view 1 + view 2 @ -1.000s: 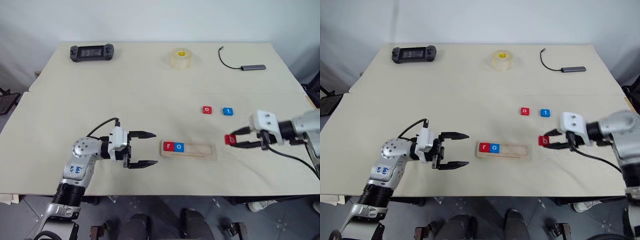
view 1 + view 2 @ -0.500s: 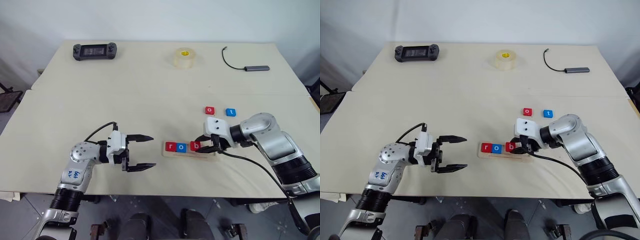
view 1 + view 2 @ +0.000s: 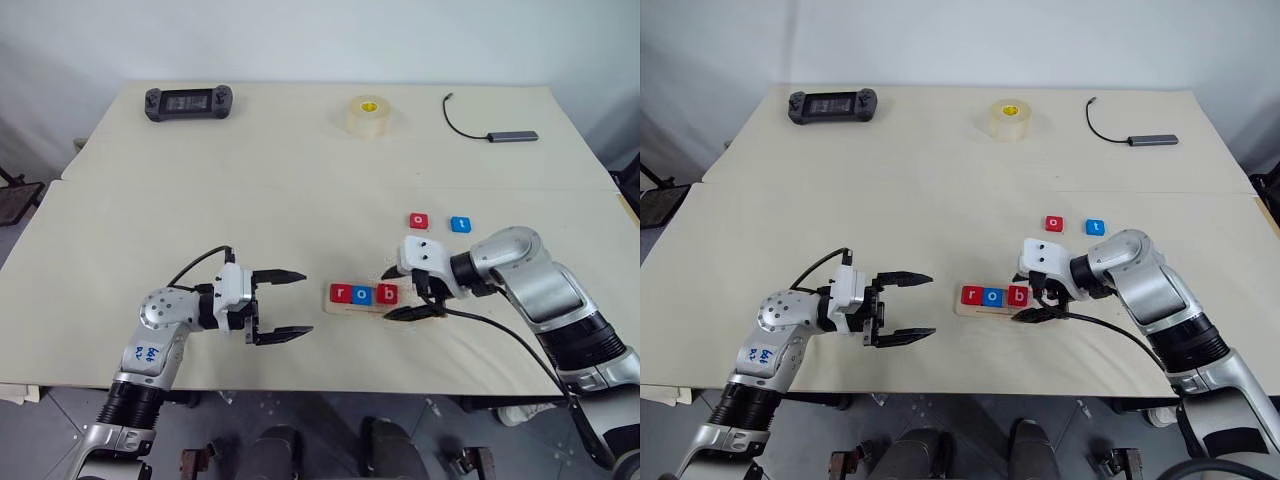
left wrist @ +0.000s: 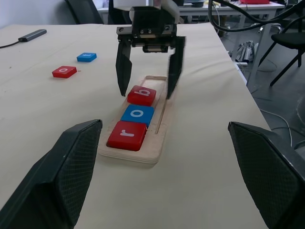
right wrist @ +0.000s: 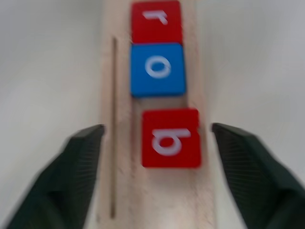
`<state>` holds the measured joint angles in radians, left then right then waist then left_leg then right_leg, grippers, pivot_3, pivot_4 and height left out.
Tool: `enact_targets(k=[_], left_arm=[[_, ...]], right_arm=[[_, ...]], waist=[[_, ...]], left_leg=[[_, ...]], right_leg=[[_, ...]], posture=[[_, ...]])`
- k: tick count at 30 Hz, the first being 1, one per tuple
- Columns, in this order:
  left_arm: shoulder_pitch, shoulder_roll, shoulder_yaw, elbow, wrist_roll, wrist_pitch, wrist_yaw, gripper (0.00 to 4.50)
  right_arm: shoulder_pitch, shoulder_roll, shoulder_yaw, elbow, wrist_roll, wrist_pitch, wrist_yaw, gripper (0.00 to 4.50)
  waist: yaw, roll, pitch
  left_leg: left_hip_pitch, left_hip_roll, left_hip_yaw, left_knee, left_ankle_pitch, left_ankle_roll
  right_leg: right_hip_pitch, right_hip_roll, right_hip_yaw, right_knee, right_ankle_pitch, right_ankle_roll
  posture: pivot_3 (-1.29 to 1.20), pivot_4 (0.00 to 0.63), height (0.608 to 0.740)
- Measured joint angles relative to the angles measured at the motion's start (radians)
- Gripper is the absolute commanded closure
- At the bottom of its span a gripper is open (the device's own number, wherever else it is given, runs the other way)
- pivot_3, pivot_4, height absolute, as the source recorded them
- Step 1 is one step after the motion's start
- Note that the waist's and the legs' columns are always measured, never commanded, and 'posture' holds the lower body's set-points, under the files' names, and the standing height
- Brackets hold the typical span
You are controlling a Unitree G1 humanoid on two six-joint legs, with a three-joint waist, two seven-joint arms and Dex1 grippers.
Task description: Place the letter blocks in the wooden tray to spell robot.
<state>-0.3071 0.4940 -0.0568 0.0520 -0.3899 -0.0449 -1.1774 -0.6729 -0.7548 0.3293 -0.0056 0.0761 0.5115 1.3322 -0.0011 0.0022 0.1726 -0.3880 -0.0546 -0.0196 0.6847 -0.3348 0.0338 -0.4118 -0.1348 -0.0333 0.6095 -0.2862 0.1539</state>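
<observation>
Tray [image 3: 415,305] lay near the table's front edge, holding red r [image 3: 340,293], blue o [image 3: 362,294] and red b [image 3: 387,293] in a row. Right gripper [image 3: 402,291] straddled the b, fingers spread wide, tile released. Left gripper [image 3: 285,305] hovered open and empty to the tray's left. Red o [image 3: 419,220] and blue t [image 3: 460,224] lay loose on the table, farther back and to the right. The b sat slightly askew with a gap from the o; judged best to lift straight up so no fingertip dragged it.

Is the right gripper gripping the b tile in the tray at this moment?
No, the right gripper stands open, its fingers on either side of the b tile, which lies free in the tray.
</observation>
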Motion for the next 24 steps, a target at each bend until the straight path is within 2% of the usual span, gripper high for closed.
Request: enact_targets(k=[3, 6, 10, 17, 18, 24], left_arm=[[0.000, 0.000, 0.000, 0.000, 0.000, 0.000, 0.005, 0.00], [0.003, 0.003, 0.000, 0.000, 0.000, 0.000, 0.005, 0.00], [0.003, 0.006, 0.000, 0.000, 0.000, 0.000, 0.005, 0.00], [-0.002, 0.006, 0.000, 0.001, 0.000, 0.001, 0.000, 0.00], [-0.003, 0.006, 0.000, 0.001, 0.000, 0.001, 0.001, 0.00], [-0.003, 0.006, -0.001, 0.001, 0.000, 0.009, 0.004, 0.00]], right_arm=[[-0.007, -0.009, -0.027, 0.000, 0.024, 0.000, 0.001, 0.02], [-0.001, -0.062, -0.067, 0.002, 0.040, -0.011, 0.008, 0.64], [0.035, -0.096, -0.090, 0.006, 0.047, -0.028, 0.011, 1.95], [0.040, -0.067, -0.089, 0.070, 0.008, -0.081, -0.065, 4.34], [0.040, -0.060, -0.086, 0.074, 0.005, -0.084, -0.068, 4.47], [0.040, -0.039, -0.061, 0.075, 0.000, -0.091, -0.080, 4.47]], waist=[[0.001, 0.000, 0.000], [0.003, 0.000, 0.000], [0.001, 0.000, 0.000], [-0.001, 0.000, 0.000], [-0.001, 0.000, 0.000], [0.000, 0.000, 0.000]], left_leg=[[0.000, 0.000, 0.000, 0.000, 0.000, 0.000], [0.000, 0.000, 0.000, 0.000, 0.000, 0.000], [0.000, 0.000, 0.000, 0.000, 0.000, 0.000], [0.000, 0.000, 0.001, 0.000, 0.000, 0.000], [0.000, 0.000, 0.001, 0.000, 0.000, 0.000], [0.000, 0.000, 0.001, 0.000, 0.000, 0.000]], right_leg=[[0.000, 0.000, 0.000, 0.000, 0.000, 0.000], [0.000, 0.000, 0.000, 0.000, 0.000, 0.000], [0.000, 0.000, 0.000, 0.000, 0.000, 0.000], [0.000, 0.000, 0.000, 0.000, 0.000, 0.000], [0.000, 0.000, 0.000, 0.000, 0.000, 0.000], [0.000, 0.000, 0.000, 0.000, 0.000, 0.000]], posture=[[0.00, 0.150, 0.740], [0.00, 0.150, 0.740], [0.00, 0.150, 0.740], [0.00, 0.150, 0.740], [0.00, 0.150, 0.740], [0.00, 0.150, 0.740]])
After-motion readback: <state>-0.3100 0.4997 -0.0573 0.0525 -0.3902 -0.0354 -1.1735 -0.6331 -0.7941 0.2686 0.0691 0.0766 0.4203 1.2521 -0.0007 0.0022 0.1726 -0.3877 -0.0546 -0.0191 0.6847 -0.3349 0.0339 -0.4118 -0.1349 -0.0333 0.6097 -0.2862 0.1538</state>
